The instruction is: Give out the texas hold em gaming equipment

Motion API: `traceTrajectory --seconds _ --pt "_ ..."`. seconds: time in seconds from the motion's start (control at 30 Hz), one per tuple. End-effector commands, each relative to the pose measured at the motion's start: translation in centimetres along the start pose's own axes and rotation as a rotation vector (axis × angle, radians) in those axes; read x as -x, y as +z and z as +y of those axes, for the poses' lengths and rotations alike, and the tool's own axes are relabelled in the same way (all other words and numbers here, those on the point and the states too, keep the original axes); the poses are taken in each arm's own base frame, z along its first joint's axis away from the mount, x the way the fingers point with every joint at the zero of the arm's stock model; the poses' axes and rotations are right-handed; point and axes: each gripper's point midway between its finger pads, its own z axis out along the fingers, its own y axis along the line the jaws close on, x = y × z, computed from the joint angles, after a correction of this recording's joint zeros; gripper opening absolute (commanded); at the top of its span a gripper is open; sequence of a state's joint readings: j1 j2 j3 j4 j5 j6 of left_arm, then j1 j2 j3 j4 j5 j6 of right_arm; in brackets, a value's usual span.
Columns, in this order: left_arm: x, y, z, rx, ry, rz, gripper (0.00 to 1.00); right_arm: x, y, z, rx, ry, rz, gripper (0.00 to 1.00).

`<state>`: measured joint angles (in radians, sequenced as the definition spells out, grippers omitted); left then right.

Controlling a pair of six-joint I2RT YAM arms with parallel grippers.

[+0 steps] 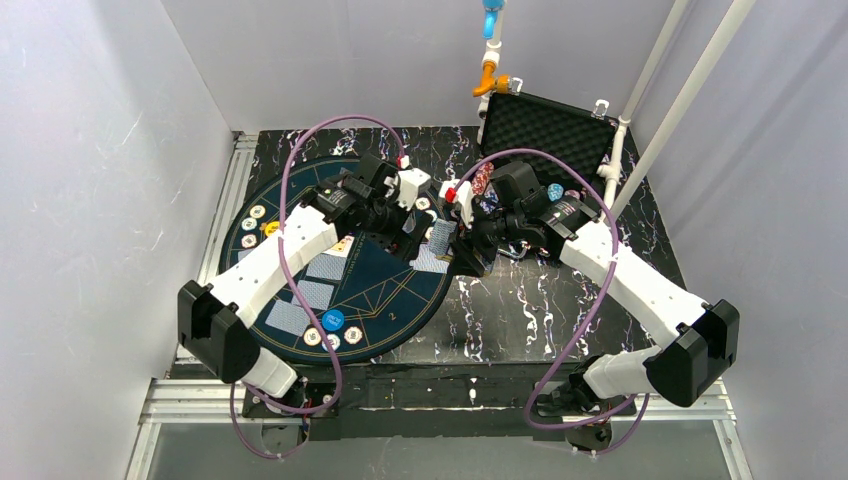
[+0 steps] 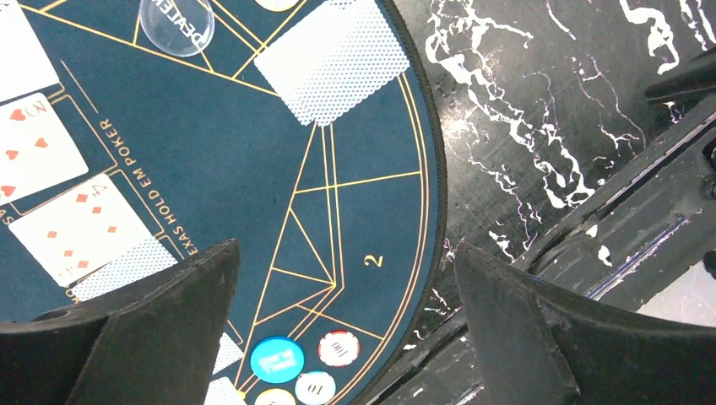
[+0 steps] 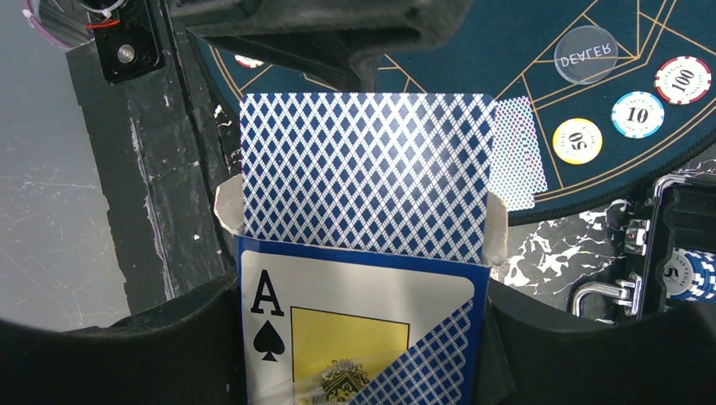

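- The left gripper [image 2: 346,253] hangs with jaws spread wide over the mat's [image 2: 211,169] sector marked 2, and the felt between its fingers is bare.
- Obstacles ring that gap: a face-down card [image 2: 333,59] ahead, face-up cards [image 2: 76,228] to the left in the wrist view, and a blue button [image 2: 277,359] and chips [image 2: 338,348] by the mat's rim.
- The 2 arms meet over the mat's right edge. The right gripper [image 1: 455,255], clamped on a card box [image 3: 363,337], sits just beside the left one, leaving little room between.
- The marbled table [image 1: 520,320] in front of the right arm offers flat room.
- The open case [image 1: 545,125] and 2 white poles [image 1: 688,90] block the far right corner.
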<state>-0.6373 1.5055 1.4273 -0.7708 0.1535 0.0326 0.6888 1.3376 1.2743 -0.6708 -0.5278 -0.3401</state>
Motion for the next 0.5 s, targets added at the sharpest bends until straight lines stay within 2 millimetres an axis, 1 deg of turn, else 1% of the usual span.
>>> traceTrajectory --seconds 0.0,0.23,0.4,0.47 --pt "0.5 -1.5 -0.8 -0.025 0.012 -0.063 0.98 2.3 -0.4 0.3 0.013 -0.033 -0.073 0.01" --pt "0.4 -0.5 -2.5 -0.055 0.08 -0.045 0.98 2.7 -0.3 0.4 0.022 -0.037 -0.082 0.01" --pt "0.1 0.3 -4.7 -0.116 0.121 -0.027 0.98 3.2 -0.3 0.4 0.028 -0.044 -0.096 0.01" --pt "-0.3 0.8 -5.7 -0.145 0.139 -0.009 0.98 3.5 -0.3 0.4 0.03 -0.046 -0.102 0.01"
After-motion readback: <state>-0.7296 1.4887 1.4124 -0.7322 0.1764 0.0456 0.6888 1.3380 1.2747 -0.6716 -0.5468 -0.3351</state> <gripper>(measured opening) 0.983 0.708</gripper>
